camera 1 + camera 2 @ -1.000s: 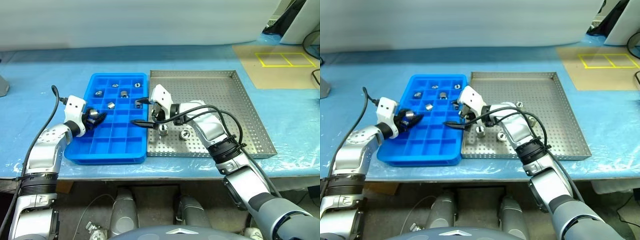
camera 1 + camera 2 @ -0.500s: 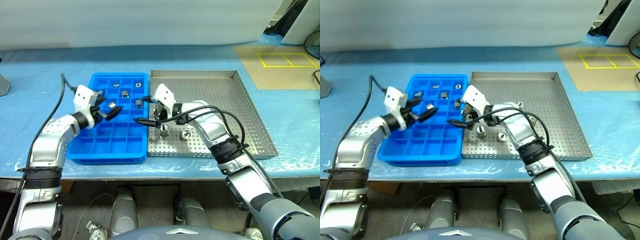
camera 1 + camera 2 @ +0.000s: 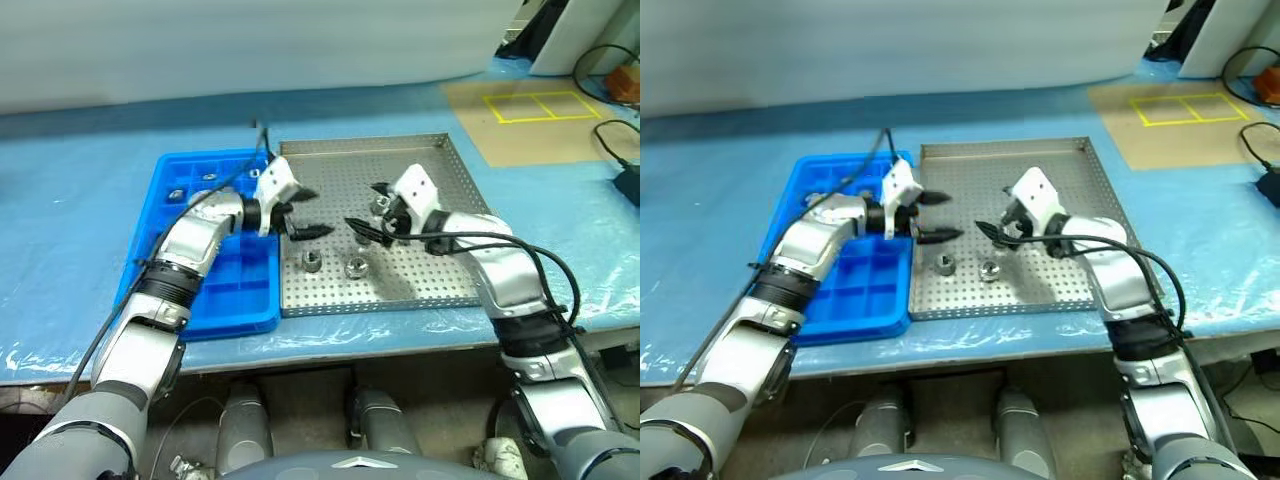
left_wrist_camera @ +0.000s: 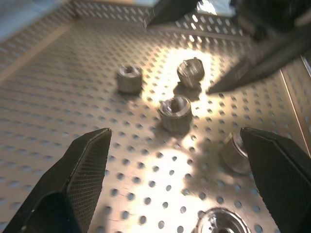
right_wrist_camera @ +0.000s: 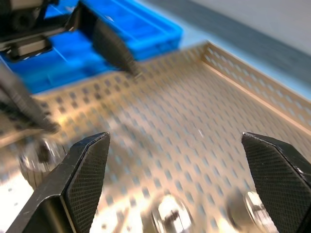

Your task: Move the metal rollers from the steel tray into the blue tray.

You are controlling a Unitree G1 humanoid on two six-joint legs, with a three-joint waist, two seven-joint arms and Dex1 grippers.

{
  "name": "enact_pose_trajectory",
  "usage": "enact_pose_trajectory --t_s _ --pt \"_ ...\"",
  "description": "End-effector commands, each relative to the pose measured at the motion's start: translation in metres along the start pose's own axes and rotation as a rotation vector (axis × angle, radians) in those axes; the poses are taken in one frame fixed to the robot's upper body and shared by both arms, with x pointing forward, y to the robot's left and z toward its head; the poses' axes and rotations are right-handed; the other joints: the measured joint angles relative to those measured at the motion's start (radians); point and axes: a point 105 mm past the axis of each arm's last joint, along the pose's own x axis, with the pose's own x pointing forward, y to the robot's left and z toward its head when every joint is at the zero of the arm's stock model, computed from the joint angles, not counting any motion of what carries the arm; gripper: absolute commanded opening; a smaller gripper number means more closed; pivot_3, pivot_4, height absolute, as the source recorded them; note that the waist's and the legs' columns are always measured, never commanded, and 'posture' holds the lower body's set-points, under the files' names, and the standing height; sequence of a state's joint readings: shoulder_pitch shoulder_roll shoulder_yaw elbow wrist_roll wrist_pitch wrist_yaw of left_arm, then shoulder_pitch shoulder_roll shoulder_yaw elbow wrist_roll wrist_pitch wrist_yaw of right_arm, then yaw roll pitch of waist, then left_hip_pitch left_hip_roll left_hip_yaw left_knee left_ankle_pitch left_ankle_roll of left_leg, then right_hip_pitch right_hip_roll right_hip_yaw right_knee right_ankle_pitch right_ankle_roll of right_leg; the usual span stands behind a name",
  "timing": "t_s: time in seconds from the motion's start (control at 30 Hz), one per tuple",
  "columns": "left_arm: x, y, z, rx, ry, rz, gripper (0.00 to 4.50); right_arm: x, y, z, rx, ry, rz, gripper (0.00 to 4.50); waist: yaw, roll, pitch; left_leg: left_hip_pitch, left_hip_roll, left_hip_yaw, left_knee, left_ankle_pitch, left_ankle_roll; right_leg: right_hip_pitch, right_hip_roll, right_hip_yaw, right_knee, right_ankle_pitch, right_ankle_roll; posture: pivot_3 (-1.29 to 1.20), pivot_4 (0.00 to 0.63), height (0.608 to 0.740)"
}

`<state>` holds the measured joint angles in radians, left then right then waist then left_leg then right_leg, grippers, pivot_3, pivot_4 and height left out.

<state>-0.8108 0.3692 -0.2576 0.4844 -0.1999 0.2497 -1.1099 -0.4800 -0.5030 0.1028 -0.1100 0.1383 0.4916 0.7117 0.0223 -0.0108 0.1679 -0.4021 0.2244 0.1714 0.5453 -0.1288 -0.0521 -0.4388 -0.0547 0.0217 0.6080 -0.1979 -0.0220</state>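
Observation:
The steel tray (image 3: 420, 278) lies at centre with the blue tray (image 3: 225, 292) against its left side. Two metal rollers (image 3: 312, 262) (image 3: 355, 267) stand near the steel tray's front, and more rollers (image 4: 175, 108) lie farther in, beside my right gripper. A few rollers (image 3: 177, 194) rest in the blue tray's far compartments. My left gripper (image 3: 320, 213) hovers open and empty over the steel tray's left part, pointing right. My right gripper (image 3: 360, 204) faces it from the right, open and empty, well above the tray floor.
Blue sheeting (image 3: 80, 190) covers the table around both trays. A brown board with a yellow-taped rectangle (image 3: 525, 105) lies at the far right, with cables (image 3: 615, 120) beside it. The steel tray's raised rim (image 3: 360, 142) borders the work area.
The camera has shifted. My left gripper swung right from over the blue tray to over the steel tray and opened wider. My right gripper drew back to the right from the tray's left edge.

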Motion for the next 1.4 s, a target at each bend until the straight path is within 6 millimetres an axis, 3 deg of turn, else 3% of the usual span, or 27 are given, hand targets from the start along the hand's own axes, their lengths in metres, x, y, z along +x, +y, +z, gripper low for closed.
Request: enact_pose_trajectory --t_s 0.03,0.1,0.27,0.4,0.7,1.13,1.23,1.37,1.4 --pt "0.002 0.003 0.001 0.104 0.108 -0.091 4.49 -0.016 0.001 0.005 -0.022 -0.01 -0.055 4.5 -0.012 0.0 0.0 0.0 0.0 0.0 0.0 0.0 0.0 0.0 0.0 0.0 0.0 0.0 0.0 -0.38 0.15 0.74" --pt "0.001 0.01 -0.01 0.096 0.223 -0.107 4.49 -0.021 0.004 0.0 -0.01 0.006 -0.073 4.5 -0.015 0.0 0.0 0.001 0.0 0.001 0.001 0.0 0.0 0.0 0.001 0.002 0.0 -0.001 -0.002 -0.39 0.15 0.74" --pt "-0.001 0.016 0.011 0.149 0.317 -0.204 4.49 -0.029 0.011 -0.011 0.008 0.041 -0.095 4.5 -0.02 0.0 0.0 0.004 -0.001 0.002 0.003 -0.003 0.004 0.003 -0.001 0.005 -0.001 0.001 -0.001 -0.41 0.15 0.74" --pt "0.003 0.013 0.013 0.173 0.378 -0.261 4.49 -0.026 0.011 -0.012 0.014 0.042 -0.11 4.5 -0.021 0.0 0.0 0.005 -0.002 0.003 0.004 -0.003 0.006 0.004 -0.002 0.005 -0.001 0.001 -0.001 -0.41 0.15 0.74" --pt "0.007 -0.015 -0.013 0.229 0.496 -0.436 4.49 -0.02 0.018 -0.02 0.022 0.052 -0.127 4.5 -0.027 0.0 0.0 0.004 -0.002 0.003 0.004 -0.005 0.009 0.005 -0.001 0.005 -0.002 0.001 -0.001 -0.44 0.15 0.74" --pt "0.004 -0.011 -0.032 0.251 0.581 -0.402 4.49 -0.018 0.02 -0.025 0.025 0.061 -0.142 4.5 -0.036 0.0 0.0 0.005 -0.002 0.003 0.007 -0.006 0.01 0.006 -0.002 0.005 -0.002 0.001 -0.001 -0.44 0.15 0.74" --pt "0.005 -0.014 -0.033 0.264 0.569 -0.42 3.9 -0.017 0.02 -0.025 0.022 0.06 -0.142 4.5 -0.037 0.0 0.0 0.006 -0.001 0.003 0.007 -0.006 0.01 0.006 -0.002 0.006 -0.002 0.001 -0.001 -0.44 0.15 0.74" --pt "0.007 -0.013 -0.035 0.269 0.563 -0.388 2.58 -0.016 0.02 -0.024 0.018 0.06 -0.14 4.5 -0.038 0.0 0.0 0.006 -0.001 0.003 0.007 -0.006 0.01 0.006 -0.001 0.006 -0.002 0.001 -0.001 -0.43 0.15 0.74" --pt "0.007 -0.013 -0.035 0.27 0.563 -0.391 2.58 -0.016 0.02 -0.024 0.017 0.06 -0.139 4.5 -0.038 0.0 0.0 0.006 -0.001 0.003 0.007 -0.006 0.01 0.006 -0.001 0.006 -0.002 0.001 -0.001 -0.43 0.15 0.74"
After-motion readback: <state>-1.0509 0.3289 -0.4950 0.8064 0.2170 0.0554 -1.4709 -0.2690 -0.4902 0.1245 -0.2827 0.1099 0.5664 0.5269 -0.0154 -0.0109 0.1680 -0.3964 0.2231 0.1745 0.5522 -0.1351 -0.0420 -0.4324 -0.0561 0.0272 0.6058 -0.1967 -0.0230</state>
